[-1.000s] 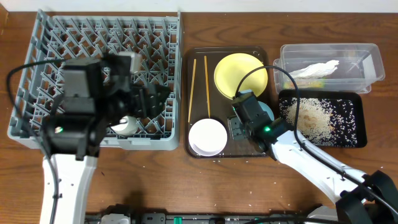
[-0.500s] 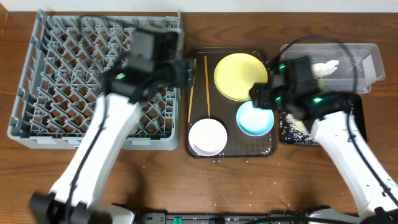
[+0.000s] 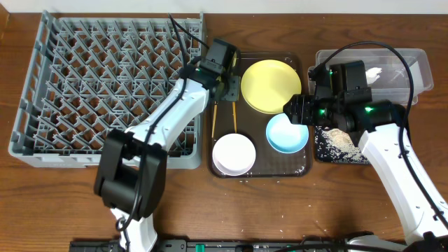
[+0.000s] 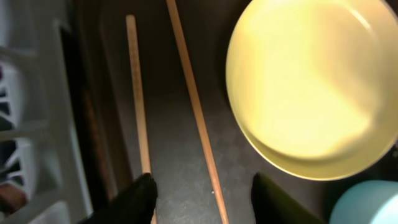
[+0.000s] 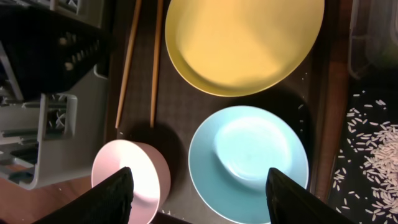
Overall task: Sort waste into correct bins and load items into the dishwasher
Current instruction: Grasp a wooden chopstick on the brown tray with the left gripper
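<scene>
Left pincer (image 4: 208, 200) hovering half open, empty, over chopsticks (image 4: 196, 115) lying on brown tray (image 3: 294, 166) beside yellow plate (image 4: 311, 87). Advising: shifting slightly leftward, straddling both sticks, closing low. Right pincer (image 5: 205, 186) hanging open, empty.

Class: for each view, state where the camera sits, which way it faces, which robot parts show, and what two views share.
Overhead: above the table, facing down; grey plastic dish rack, left arm, right arm.
Left wrist: on left arm, facing down at two thin wooden chopsticks; open left pincer.
Right wrist: on right arm, facing down at light blue bowl; open right pincer.
Shared: round yellow plate, both wrist views.
</scene>
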Robot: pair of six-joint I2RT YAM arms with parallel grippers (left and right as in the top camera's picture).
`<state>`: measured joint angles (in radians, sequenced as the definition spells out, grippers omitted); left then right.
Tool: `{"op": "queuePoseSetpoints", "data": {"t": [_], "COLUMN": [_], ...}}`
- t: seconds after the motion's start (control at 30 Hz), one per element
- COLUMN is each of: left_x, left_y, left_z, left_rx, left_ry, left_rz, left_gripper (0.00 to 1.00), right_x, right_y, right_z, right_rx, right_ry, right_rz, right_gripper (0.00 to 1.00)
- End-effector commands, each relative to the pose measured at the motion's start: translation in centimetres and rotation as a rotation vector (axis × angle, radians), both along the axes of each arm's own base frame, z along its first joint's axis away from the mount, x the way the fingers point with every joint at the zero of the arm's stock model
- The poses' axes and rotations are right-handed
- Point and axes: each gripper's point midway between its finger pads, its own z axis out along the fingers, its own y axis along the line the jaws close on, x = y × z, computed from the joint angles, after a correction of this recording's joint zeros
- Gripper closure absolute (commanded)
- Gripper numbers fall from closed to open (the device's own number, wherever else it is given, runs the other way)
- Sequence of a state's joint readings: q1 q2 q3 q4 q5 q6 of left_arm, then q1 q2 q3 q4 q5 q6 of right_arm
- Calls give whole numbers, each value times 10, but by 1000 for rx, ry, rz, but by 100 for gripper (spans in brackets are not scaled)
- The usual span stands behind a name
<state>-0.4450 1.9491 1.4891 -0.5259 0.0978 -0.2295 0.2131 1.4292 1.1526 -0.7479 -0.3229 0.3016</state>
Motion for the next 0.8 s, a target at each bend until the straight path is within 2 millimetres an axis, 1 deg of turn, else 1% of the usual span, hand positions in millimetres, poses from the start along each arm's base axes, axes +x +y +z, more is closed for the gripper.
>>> {"op": "queuePoseSetpoints", "data": {"t": [0.0,0.17,0.33,0.5,0.57,0.63,0.73,0.77], "left_x": [3,3,-3,-8,-11,-15,-17,-17], "left_y": [-3,-4,-11,-11,-11,-12,-12,-13], "left_z": [-27,-55,-71,-91,-99,-105,-106,-105], "left_rx": [24,33,52,91,95,104,109,108], "left_ry": [39,83,109,137,158,172,179,177], "left_rz": [21,38,26,27,37,32,28,28], "left_gripper": [59,62,62,62,65,72,81,81], "right_x": [0,0,1,1,0,0,1,1], "right_y": [1,2,2,2,2,2,2,2], "right_z": [7,7,7,7,7,7,7,7], "right_rx": [6,7,7,8,8,8,8,8], "right_ry": [-22,-22,-22,-22,-21,-21,-22,-22], "right_rz": [21,21,20,20,21,20,20,20], "right_gripper": [34,34,35,37,38,38,39,39]}}
